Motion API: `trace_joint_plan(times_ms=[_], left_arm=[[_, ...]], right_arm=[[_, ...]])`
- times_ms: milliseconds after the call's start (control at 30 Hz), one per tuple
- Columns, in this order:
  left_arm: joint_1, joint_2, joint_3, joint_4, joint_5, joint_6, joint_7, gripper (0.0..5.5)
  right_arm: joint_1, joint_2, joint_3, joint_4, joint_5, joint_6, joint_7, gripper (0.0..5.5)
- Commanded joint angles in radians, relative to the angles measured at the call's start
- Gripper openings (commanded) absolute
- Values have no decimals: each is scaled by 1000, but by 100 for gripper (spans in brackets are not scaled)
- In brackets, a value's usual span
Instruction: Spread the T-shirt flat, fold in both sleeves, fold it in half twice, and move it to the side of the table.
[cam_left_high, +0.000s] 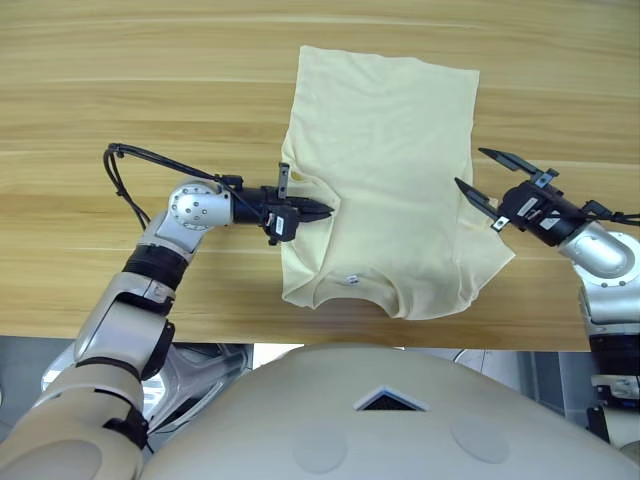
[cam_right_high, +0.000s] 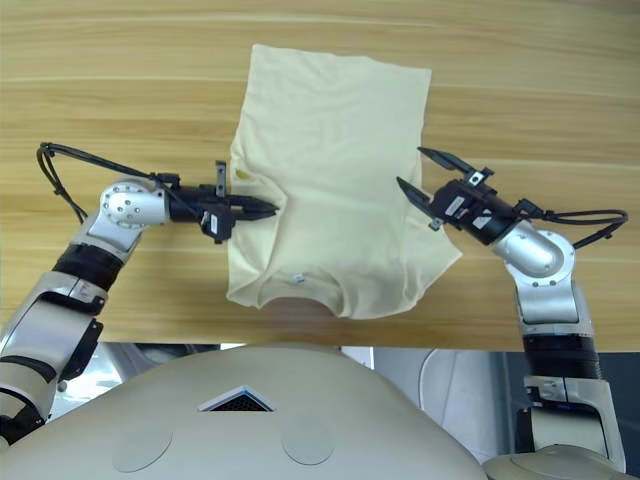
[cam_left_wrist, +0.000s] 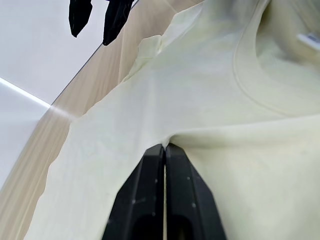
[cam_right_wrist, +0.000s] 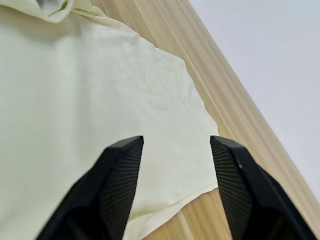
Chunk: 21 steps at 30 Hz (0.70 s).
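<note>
A pale yellow T-shirt (cam_left_high: 385, 170) lies on the wooden table (cam_left_high: 120, 80), collar toward me and hem at the far side. Its left sleeve is folded in over the body. My left gripper (cam_left_high: 322, 211) is shut on the folded sleeve cloth at the shirt's left side; the pinch of fabric between the fingers (cam_left_wrist: 165, 165) is plain in the left wrist view. My right gripper (cam_left_high: 485, 172) hangs open just above the shirt's right edge, holding nothing. In the right wrist view its fingers (cam_right_wrist: 120, 175) straddle that edge.
The table's near edge (cam_left_high: 200, 340) runs just below the shirt's collar. Bare wood stretches to the left of the shirt and along the far side. A black cable (cam_left_high: 130, 165) loops off my left forearm.
</note>
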<state>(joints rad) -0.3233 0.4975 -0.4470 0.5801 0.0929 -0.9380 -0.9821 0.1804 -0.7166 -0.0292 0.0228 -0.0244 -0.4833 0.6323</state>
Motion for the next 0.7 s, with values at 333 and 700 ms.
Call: trace_joint_plan(times_ms=[333, 700], left_arm=[[-5, -61, -2, 3, -100, 48, -22, 134], [-20, -91, 121, -51, -278, 110, 7, 306]], right_arm=[[-19, -3, 9, 9, -1, -9, 12, 248], [34, -94, -145, 3, -8, -20, -13, 248]])
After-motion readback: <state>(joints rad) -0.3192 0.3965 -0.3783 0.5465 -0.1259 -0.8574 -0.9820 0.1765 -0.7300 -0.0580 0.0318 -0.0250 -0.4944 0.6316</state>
